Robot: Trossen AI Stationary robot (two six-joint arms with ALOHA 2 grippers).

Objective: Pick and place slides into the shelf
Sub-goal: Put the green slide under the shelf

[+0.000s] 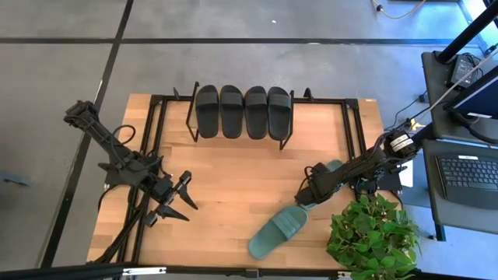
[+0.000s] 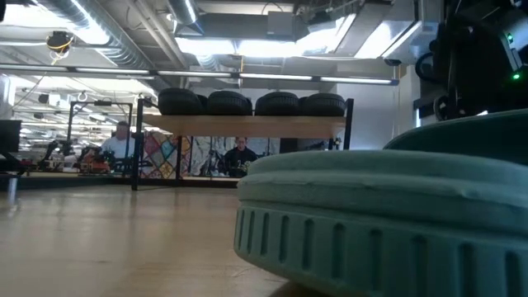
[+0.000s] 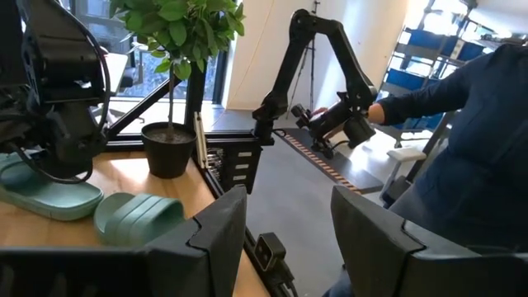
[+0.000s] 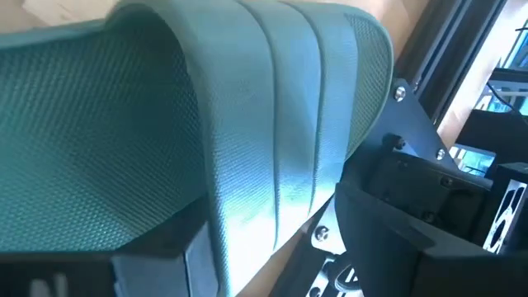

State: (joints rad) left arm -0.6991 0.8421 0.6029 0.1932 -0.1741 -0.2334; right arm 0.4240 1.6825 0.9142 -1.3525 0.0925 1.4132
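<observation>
Several black slides (image 1: 243, 110) lie side by side on the shelf (image 2: 247, 125) at the table's far middle, soles on its plank. One green slide (image 1: 278, 232) lies flat near the front edge. A second green slide (image 1: 333, 168) lies to its right, under my right gripper (image 1: 304, 197). That gripper slants down and is open, with its fingers on either side of this slide's ribbed strap (image 4: 272, 124). My left gripper (image 1: 175, 199) waits open above the table's left part, pointing level. My right gripper has the second green slide's strap (image 4: 247, 165) between its open fingers, coming from above at a slant and across the slide. I cannot tell whether the fingers touch it. The slide lies on the table.
A potted plant (image 1: 373, 233) stands at the table's near right corner, close to the right arm. Black frame rails (image 1: 152, 155) run along the table's left and right parts. A desk with a keyboard (image 1: 467, 173) stands off to the right. A person's sleeve (image 3: 470, 124) shows beyond the table.
</observation>
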